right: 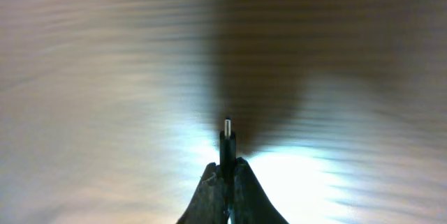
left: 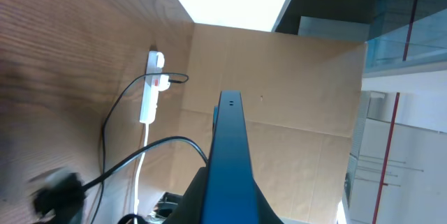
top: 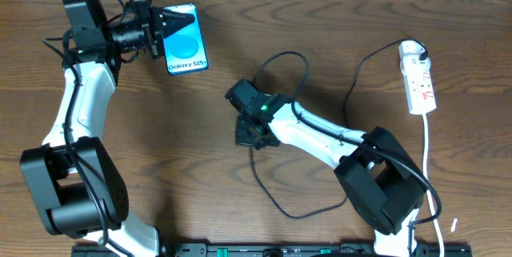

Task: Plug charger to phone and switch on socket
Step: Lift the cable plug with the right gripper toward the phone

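On my overhead feed the left claw is clamped on the phone. Its fingers pinch one end, and the blue "Galaxy S25+" screen juts out beyond them. From the left wrist camera I see the phone edge-on, a blue slab running straight ahead out of the left claw.

The right claw is down at the middle of the table, its fingers pressed together on the charger. On the right wrist feed the small metal plug tip pokes out just past the right claw, pointing at the blurred wood. From that claw the black cable loops back along the arm on both sides.

The phone sits well apart from the right claw, off towards the other arm. The socket lies well apart on that claw's opposite side, white with red marks. A black lead is plugged into its far end.
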Controlling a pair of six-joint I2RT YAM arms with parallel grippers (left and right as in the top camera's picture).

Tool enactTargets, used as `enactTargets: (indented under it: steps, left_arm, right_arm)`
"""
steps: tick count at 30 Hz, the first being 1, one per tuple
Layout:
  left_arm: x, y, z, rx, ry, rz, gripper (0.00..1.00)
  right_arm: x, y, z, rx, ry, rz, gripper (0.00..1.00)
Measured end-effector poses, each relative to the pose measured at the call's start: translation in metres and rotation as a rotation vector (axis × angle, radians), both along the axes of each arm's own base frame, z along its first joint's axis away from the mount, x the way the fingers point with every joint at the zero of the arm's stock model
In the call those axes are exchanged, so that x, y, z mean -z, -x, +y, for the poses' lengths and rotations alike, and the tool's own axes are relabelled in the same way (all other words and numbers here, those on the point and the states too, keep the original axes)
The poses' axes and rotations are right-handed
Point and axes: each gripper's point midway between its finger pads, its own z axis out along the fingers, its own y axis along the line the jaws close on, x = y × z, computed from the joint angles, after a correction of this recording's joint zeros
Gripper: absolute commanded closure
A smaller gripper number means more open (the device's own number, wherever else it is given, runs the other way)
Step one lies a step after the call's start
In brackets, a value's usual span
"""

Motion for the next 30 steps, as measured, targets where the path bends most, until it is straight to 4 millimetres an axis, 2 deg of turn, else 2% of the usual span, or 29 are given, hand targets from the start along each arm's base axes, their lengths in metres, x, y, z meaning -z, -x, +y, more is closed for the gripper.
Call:
enactTargets:
  steps: [3, 6, 13, 19, 25, 30]
  left_arm:
    - [0.000, 0.000, 0.000, 0.000, 0.000, 0.000, 0.93]
    - [0.000, 0.000, 0.000, 0.001, 0.000, 0.000, 0.93]
    - [0.000, 0.000, 0.000, 0.000, 0.000, 0.000, 0.93]
    - [-0.006, -0.003, 0.002, 0.000, -0.010, -0.062, 0.93]
    - [-0.021, -0.004, 0.002, 0.017, -0.013, -0.155, 0.93]
    - [-0.039, -0.004, 0.002, 0.037, -0.007, -0.236, 0.93]
  right_arm:
    - [-0.019, 0.003, 0.030, -0.145, -0.223, 0.038, 0.99]
    - [-0.033, 0.004, 0.039, -0.208, -0.354, 0.072, 0.99]
    - [-0.051, -0.006, 0.031, -0.234, -0.494, 0.120, 0.99]
    - [-0.080, -0.020, 0.037, -0.321, -0.684, 0.066, 0.99]
    - [-0.110, -0.024, 0.045, -0.416, -0.853, 0.017, 0.99]
    - [-0.126, -0.019, 0.049, -0.480, -0.941, 0.009, 0.99]
